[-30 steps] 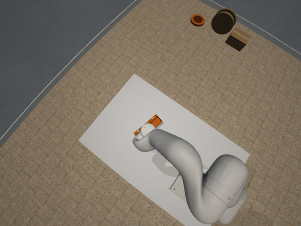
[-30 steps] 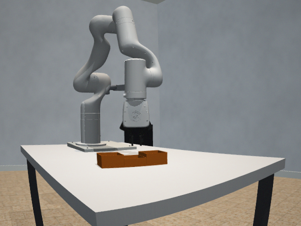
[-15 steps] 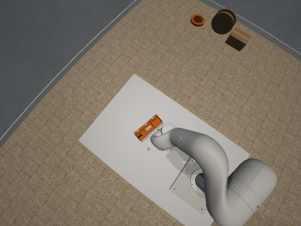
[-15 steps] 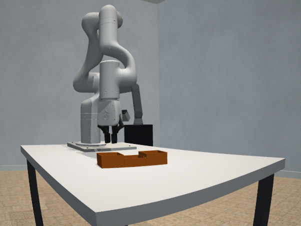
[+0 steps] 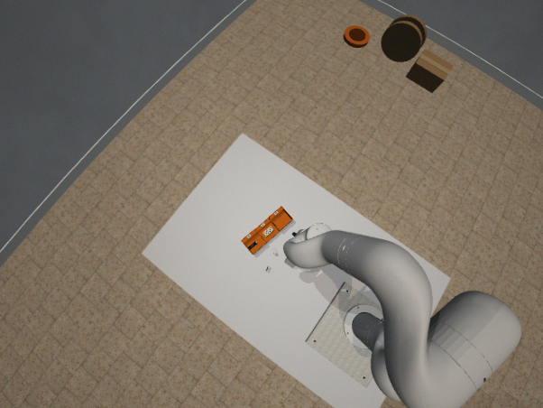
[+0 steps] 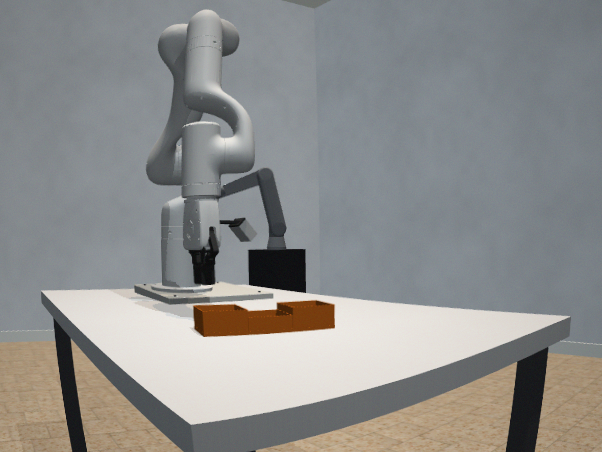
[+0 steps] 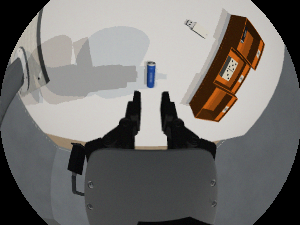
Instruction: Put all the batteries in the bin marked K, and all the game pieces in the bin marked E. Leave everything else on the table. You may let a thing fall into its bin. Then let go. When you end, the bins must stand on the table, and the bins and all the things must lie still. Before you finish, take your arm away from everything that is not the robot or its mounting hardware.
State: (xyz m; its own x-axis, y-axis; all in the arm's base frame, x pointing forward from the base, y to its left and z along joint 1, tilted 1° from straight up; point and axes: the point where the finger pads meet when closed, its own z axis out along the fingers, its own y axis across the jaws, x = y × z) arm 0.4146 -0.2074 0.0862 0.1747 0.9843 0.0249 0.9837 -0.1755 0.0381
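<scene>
The blue battery (image 7: 151,75) is out on the bench (image 5: 203,190) (image 6: 350,360) (image 7: 170,44), just ahead of the jaws (image 6: 204,283); from where I stand I can't say whether it is upright or on its side. The fingers are parted partway with nothing between them, so the battery has not been gripped. A short way off, nearer the row of orange bins (image 5: 262,244) (image 6: 270,324) (image 7: 204,94), a small pale stick with a metal end (image 5: 275,252) (image 7: 199,29) lies on the bench; it looks like a USB drive, which would rightly stay put. Another little object (image 5: 268,269) sits farther out, too small for me to name. As for progress, a white tile with black pips (image 5: 269,231) (image 7: 229,68) is in the middle bin, which I'd count as a game piece put away, and something dark (image 5: 253,245) (image 7: 243,36) is in one end bin, perhaps a battery. The other end bin seems to hold nothing. I can't read the letters, so whether these are the right bins I can't judge. Left to do, by my reckoning: grasp the blue battery, drop it in K, let go and draw the arm (image 5: 406,289) (image 6: 204,70) well away.

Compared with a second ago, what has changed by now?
The end effector has swung from over the orange bins toward the right in the top view, and has turned. Its fingers are apart, short of the blue battery; no grasp or release is visible. The bins stayed put.
</scene>
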